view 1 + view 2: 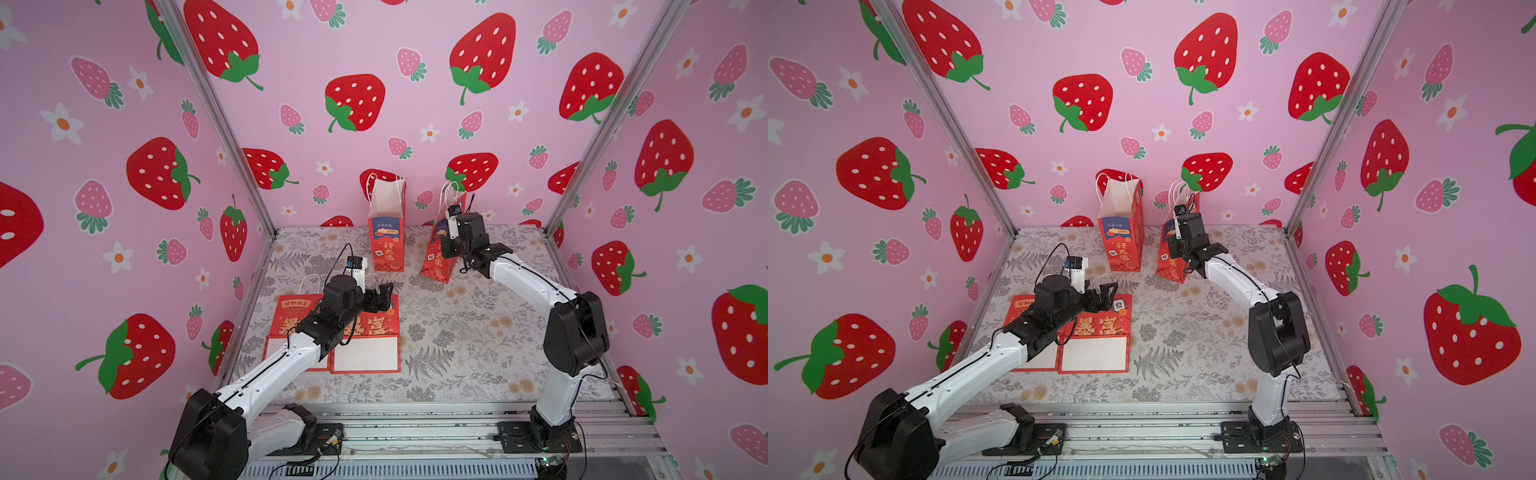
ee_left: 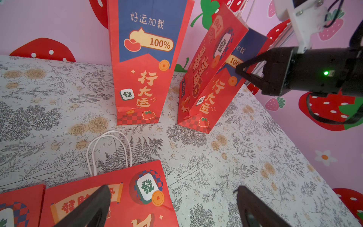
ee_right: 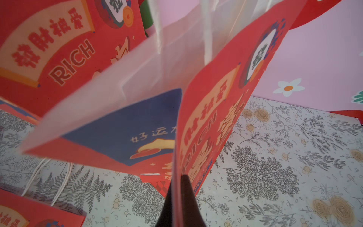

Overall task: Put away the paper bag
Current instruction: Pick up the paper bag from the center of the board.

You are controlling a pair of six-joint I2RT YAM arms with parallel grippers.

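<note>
**A:** Four red bags on the floral table (image 1: 478,332), going by both top views.

**B:** Laid out how?

**A:** Two standing at the far middle, near the far wall (image 1: 415,104). Two flat bags (image 1: 365,332) at the near left, side by side, white handles pointing far.

**B:** And the task's one?

**A:** Right-hand one of the standing pair: tilted paper bag (image 1: 434,259), also at (image 1: 1169,262), leaning right with its top toward the right arm. Just beside the upright bag (image 1: 386,237) but apart from it. Mouth open, white lining showing in the right wrist view (image 3: 157,78).

**B:** Base flat on the table?

**A:** Hard to say. Seemingly resting on its right bottom edge only, judging from the left wrist view (image 2: 196,121).

**B:** Right gripper (image 2: 240,70)?

**A:** Pinched on the bag's red side panel, on its right upright edge, well below the top. Black fingers (image 3: 186,196) pressed together with the paper between them.

**B:** Left gripper (image 1: 384,297)?

**A:** Spread wide, holding nothing. Hovering over the far end of the right flat bag, jaws pointing toward the standing pair and well apart from the tilted one.

**B:** Anything inside the tilted bag?

**A:** Cannot tell — interior blurred up close.
</note>
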